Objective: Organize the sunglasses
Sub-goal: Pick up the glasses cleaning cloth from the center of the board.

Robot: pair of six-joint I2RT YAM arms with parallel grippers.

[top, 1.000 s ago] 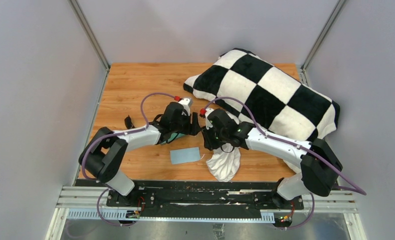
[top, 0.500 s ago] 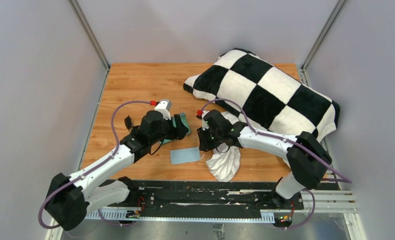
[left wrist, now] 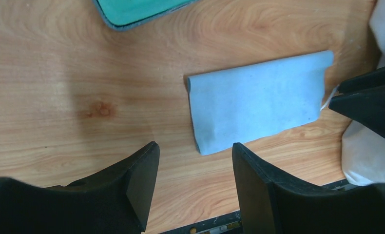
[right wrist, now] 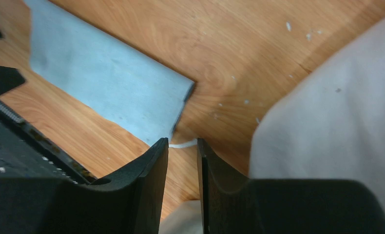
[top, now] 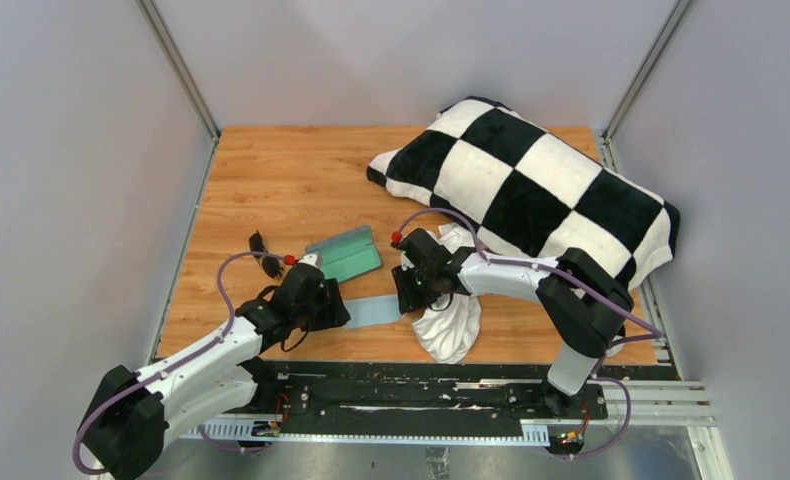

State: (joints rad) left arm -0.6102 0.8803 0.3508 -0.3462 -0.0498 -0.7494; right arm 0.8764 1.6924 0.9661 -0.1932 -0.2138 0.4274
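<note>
— where the wood lies bare just left of the open glasses case [top: 346,255], you'll find the sunglasses [top: 259,244]: small, black, thin-framed. whether they're folded, i can't tell.
— and my pincers?
— your left gripper [left wrist: 194,148] hangs spread wide, holding nothing, over the near left corner of the light-blue cloth [left wrist: 259,105]. the sunglasses lie farther back and to its left, apart from it.
— the right one?
— your right gripper [right wrist: 182,146] is at the cloth's other end, beside the white fabric bundle [top: 449,325], well apart from the sunglasses, with the case between them. its jaws are nearly together. a white thread [right wrist: 186,144] crosses the tips, and i can't tell whether it's pinched.
— behind that?
— a black-and-white checked pillow [top: 531,190] on the far right of the table [top: 271,170].
</note>
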